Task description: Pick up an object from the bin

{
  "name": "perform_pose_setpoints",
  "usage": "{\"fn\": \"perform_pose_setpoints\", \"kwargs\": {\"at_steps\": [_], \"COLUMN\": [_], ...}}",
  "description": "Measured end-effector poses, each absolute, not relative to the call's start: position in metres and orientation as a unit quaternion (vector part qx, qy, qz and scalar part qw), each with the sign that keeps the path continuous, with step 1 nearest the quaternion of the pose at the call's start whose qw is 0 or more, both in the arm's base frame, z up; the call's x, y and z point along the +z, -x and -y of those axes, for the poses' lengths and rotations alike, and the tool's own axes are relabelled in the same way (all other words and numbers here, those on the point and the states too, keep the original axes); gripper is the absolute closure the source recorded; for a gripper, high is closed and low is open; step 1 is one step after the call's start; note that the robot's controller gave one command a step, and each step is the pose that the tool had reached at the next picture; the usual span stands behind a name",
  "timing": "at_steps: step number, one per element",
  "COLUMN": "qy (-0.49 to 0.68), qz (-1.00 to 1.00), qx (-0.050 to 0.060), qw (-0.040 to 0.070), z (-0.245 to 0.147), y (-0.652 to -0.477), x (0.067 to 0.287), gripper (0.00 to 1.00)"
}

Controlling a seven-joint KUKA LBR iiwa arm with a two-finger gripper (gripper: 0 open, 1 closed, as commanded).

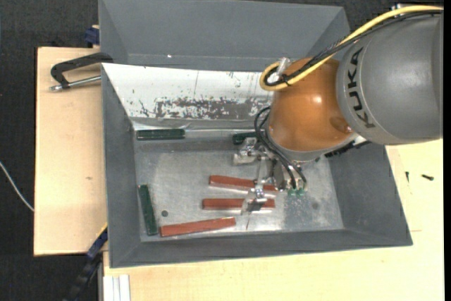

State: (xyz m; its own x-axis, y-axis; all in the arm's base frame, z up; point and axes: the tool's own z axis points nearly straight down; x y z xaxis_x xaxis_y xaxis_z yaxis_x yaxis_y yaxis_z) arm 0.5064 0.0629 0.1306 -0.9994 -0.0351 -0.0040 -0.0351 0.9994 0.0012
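Note:
My gripper reaches down from under the orange wrist cover into the right middle of the bin floor. Its tip is at the right ends of two short red-brown bars. The upper bar lies slightly slanted, and the middle bar lies level just below it. Whether either bar is gripped cannot be made out. A longer red-brown bar lies near the bin's front wall, left of and below the gripper.
A dark green bar lies along the bin's left wall. Another dark green bar rests at the foot of the back wall. A small green piece shows beside the wrist cover. The arm covers the bin's right rear part.

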Motion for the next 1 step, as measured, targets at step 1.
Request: {"fn": "perform_pose_setpoints", "kwargs": {"at_steps": [1], "qy": [0.010], "qz": [-1.000], "qx": [0.000], "qw": [-0.003], "z": [-0.0527], "y": [-0.5060], "x": [0.0973], "gripper": [0.00]}}
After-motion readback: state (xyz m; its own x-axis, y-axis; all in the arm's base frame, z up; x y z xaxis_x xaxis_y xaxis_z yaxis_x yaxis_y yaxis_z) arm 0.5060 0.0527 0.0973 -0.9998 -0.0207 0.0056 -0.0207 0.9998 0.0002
